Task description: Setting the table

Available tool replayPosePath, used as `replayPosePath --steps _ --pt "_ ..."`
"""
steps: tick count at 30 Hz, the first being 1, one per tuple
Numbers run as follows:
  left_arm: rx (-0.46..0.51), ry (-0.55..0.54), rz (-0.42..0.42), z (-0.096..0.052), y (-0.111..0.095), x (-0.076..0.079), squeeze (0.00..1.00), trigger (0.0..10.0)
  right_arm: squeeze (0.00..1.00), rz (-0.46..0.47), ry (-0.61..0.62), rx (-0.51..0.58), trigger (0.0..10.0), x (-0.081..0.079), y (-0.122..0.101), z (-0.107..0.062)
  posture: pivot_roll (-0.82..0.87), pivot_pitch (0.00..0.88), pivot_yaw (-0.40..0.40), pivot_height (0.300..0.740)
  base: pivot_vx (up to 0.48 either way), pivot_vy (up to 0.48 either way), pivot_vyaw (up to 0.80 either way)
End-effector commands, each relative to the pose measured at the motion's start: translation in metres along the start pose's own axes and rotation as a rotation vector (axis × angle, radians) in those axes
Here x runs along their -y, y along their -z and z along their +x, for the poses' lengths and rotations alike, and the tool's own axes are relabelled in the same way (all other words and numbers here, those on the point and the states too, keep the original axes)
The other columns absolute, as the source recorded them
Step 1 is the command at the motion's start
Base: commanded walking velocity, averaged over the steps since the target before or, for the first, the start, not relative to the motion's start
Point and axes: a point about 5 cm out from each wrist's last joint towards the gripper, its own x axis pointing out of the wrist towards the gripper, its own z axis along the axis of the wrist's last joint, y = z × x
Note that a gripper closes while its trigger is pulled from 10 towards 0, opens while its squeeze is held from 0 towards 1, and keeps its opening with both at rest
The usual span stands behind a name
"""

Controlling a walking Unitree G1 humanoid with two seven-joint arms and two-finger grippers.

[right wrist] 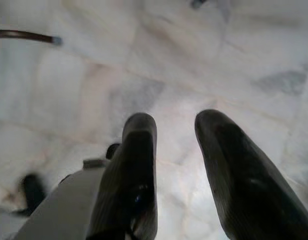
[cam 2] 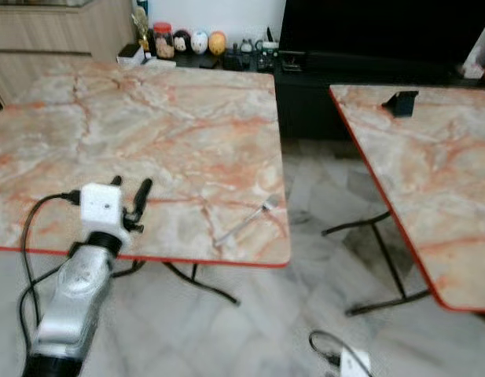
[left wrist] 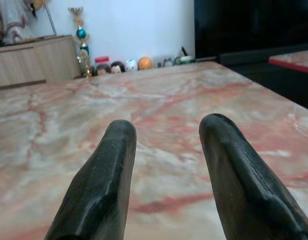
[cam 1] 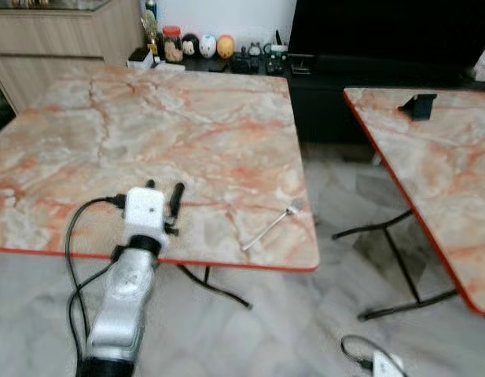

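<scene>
Nearest my head camera, the left gripper (cam 1: 165,188) hovers low over the near edge of the marble table (cam 1: 187,118), its black fingers (left wrist: 106,170) spread apart with nothing between them. My left wrist view adds what the head views cannot: looking flat across the tabletop, I see both fingers clear of the surface and, past the table's far edge, a row of small figurines (left wrist: 129,64) against a white wall.

Fork (cam 1: 272,222): lies flat on the table near its near right corner, to the right of the left gripper and well apart from it, tines pointing away from me.

Right gripper (right wrist: 176,125): hangs beside the table, aimed down at pale floor tiles (right wrist: 233,55); fingers parted, holding nothing.

Second table (cam 1: 439,165), same marble top, stands to the right of the first, a small dark stand (cam 1: 419,105) near its far edge.
</scene>
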Motion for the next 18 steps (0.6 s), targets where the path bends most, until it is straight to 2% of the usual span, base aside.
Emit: replayPosePath --steps 1,18 --pt "-0.001 -0.015 0.025 -0.0005 -0.0005 -0.0065 0.0 10.0 0.0 0.006 -0.002 0.01 10.0 -0.0022 -0.0026 0.0006 0.1 0.0 -0.083 0.74 0.0 0.0 0.0" --pt "0.005 -0.014 0.026 -0.0002 -0.0017 -0.0064 0.0 10.0 0.0 0.018 -0.005 0.012 10.0 -0.0026 -0.003 0.0006 0.11 0.0 -0.087 0.74 0.0 0.0 0.0"
